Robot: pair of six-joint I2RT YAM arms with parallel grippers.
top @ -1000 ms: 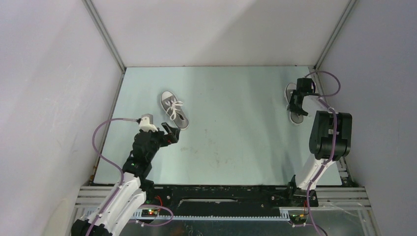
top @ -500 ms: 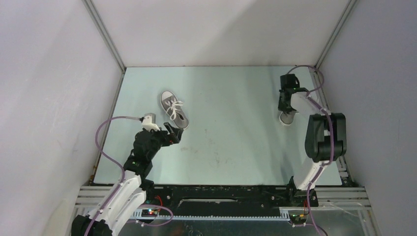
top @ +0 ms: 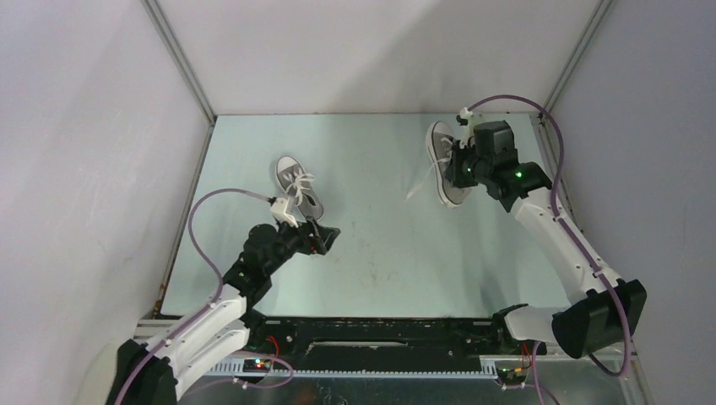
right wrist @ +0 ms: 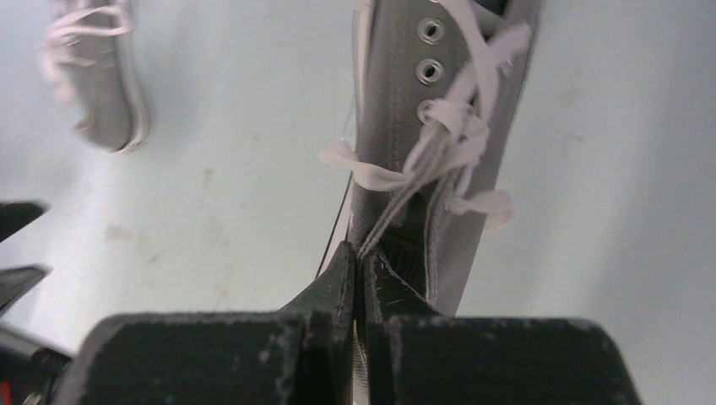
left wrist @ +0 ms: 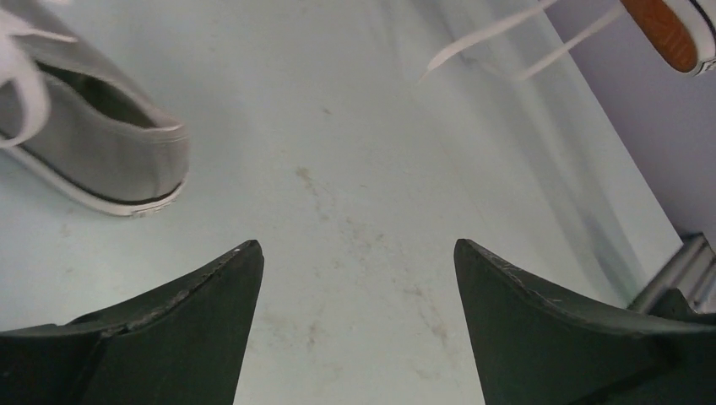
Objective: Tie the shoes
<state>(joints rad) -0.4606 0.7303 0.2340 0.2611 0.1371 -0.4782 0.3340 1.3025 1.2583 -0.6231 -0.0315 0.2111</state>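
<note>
The right pincer [right wrist: 359, 257] is closed tight, its two dark fingers [right wrist: 325, 291] pressed together on the lifted shoe [right wrist: 405, 126] at the edge of the shoe's opening. Strands of the white laces [right wrist: 460, 118] are seen running down into the pinch; whether cloth, lace or both are caught cannot be told. The shoe is pointed away from the wrist, with its eyelets and a loose tangle of lace turned uppermost. From above, this shoe is found toward the far right of the surface [top: 380, 253], tilted, with one lace end [top: 416, 187] trailing down to the left. In the left wrist view its orange-brown sole [left wrist: 667, 29] is shown raised above the surface, with two lace ends hanging below it.

The left pincer [left wrist: 359, 249] is held wide, with nothing between its prongs [left wrist: 203, 312], low over the surface. The lying shoe [left wrist: 93, 143] is set on its sole just beyond the left prong and apart from it, heel turned toward the pincer, toe cap pointed to the far wall, laces spread loosely across its top. The two shoes are kept well apart.
</note>
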